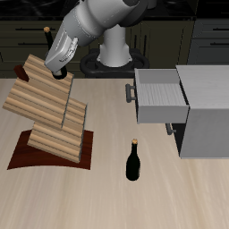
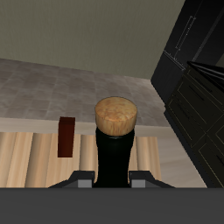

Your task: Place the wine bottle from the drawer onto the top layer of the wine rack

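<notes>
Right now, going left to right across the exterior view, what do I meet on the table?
Wine rack → standing bottle → open drawer → cabinet.

Wine bottle (image 2: 115, 140) upright, drawer (image 1: 159, 97) open

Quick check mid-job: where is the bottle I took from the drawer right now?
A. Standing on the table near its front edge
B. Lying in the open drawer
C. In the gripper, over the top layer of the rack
C: the gripper holds the wine bottle at the top layer of the wine rack; the drawer shows only its ribbed floor.
</notes>
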